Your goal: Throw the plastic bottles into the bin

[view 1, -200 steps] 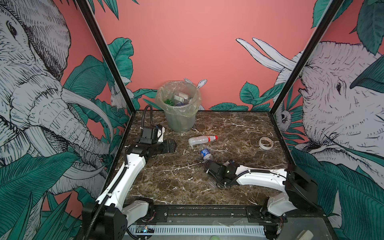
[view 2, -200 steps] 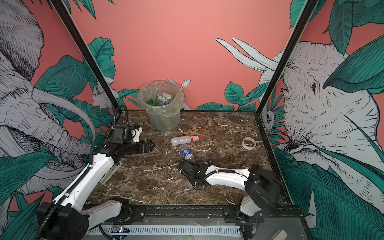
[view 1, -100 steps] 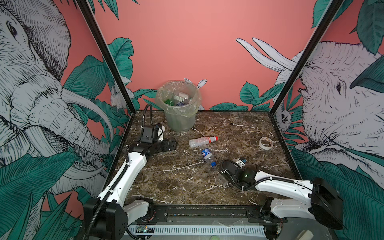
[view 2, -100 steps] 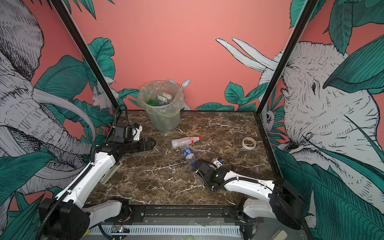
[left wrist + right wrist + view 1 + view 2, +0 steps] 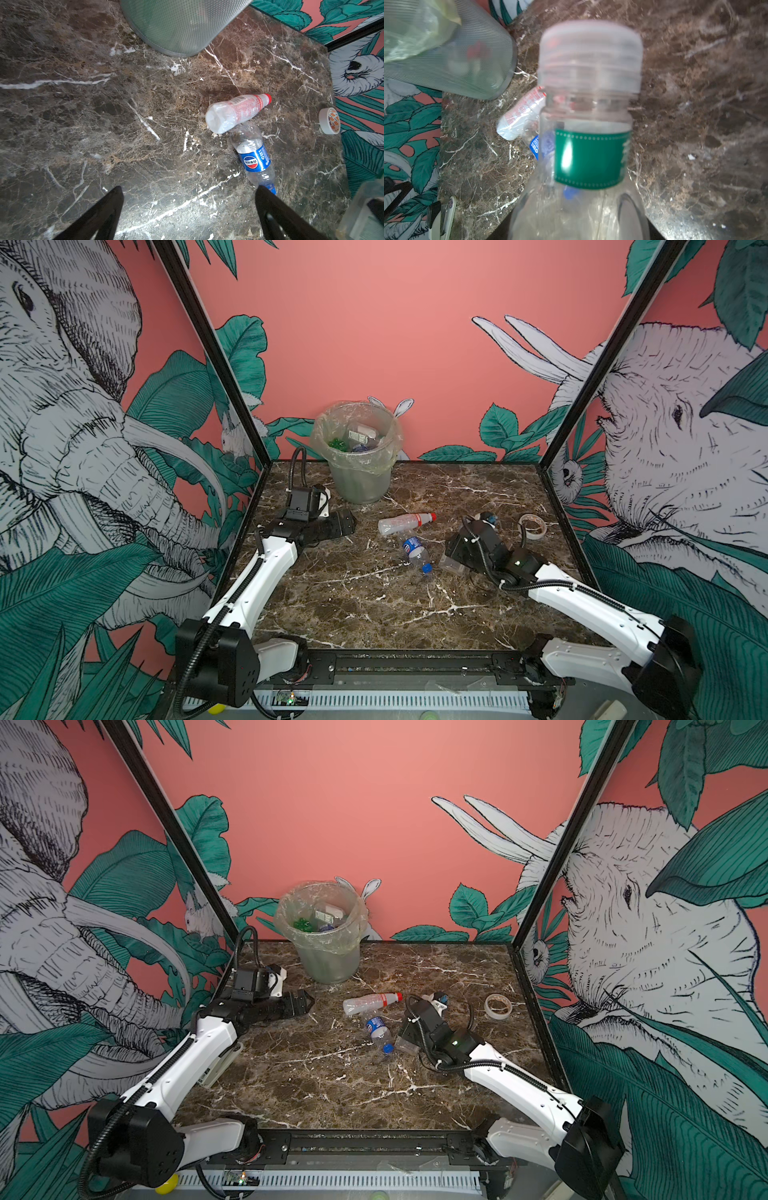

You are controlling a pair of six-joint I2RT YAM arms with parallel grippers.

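Green-labelled bottle (image 5: 589, 128) is noted clamped in the right gripper (image 5: 451, 558), the left gripper (image 5: 189, 188) is held wide and empty near the bin (image 5: 357, 485), and a red-capped bottle (image 5: 405, 522) and a blue-labelled bottle (image 5: 415, 549) are seen lying on the table (image 5: 353, 605) between them.

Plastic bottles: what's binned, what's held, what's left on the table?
Done: several bottles lie in the round grey-green plastic bin. In hand: the right arm's jaws hold a clear green-labelled bottle. Left: a red-capped white bottle and a blue-labelled clear bottle on the marble table.
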